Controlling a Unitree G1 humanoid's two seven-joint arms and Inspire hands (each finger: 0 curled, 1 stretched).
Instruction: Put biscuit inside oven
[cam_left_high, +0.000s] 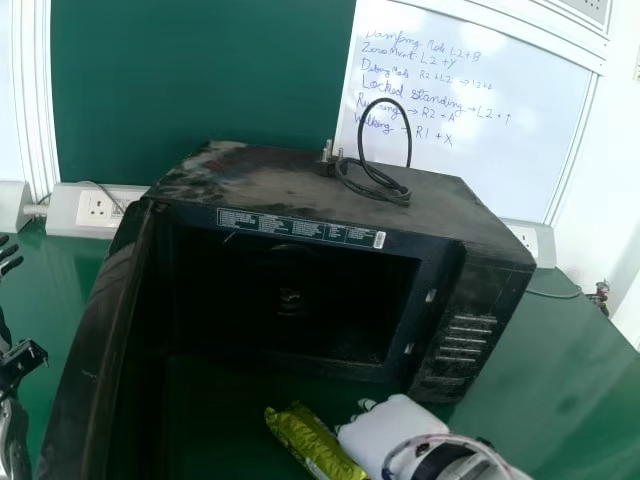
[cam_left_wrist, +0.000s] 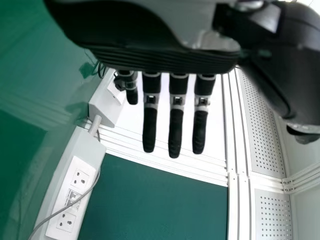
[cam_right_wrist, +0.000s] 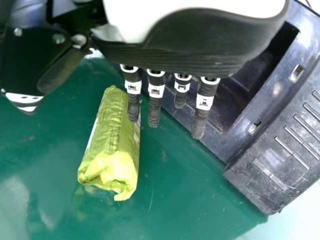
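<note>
Black fingers of the left hand (cam_left_high: 9, 262) are showing at the far left of the scene, well apart from the biscuit packet. In the left wrist view its fingers (cam_left_wrist: 175, 131) are stretching out straight, side by side, and they are gripping nothing. Just right of that hand, on the far side of the table, a white socket box (cam_left_high: 98, 209) is sitting. Next comes the oven door (cam_left_high: 88, 350), which is standing wide open and reaching toward the near side. A dark green board (cam_left_high: 200, 80) is rising behind. The black, dusty oven (cam_left_high: 250, 185) is taking up the middle of the green table (cam_left_high: 560, 350), its opening facing near, and a black cord (cam_left_high: 409, 140) is looping up from its top beside the plug (cam_left_high: 328, 155).

On the near side of the oven, outside its opening, the yellow-green biscuit packet (cam_left_high: 305, 440) is lying on the table. Just right of it the right hand (cam_left_high: 395, 430) is hovering. Seen at the wrist, the fingers (cam_right_wrist: 156, 107) of the right hand are pointing straight, spreading slightly, with the thumb standing well apart; they are clasping nothing. Whether they are touching the packet, I cannot tell. Farther right, a whiteboard (cam_left_high: 490, 90) is standing on the far side.
</note>
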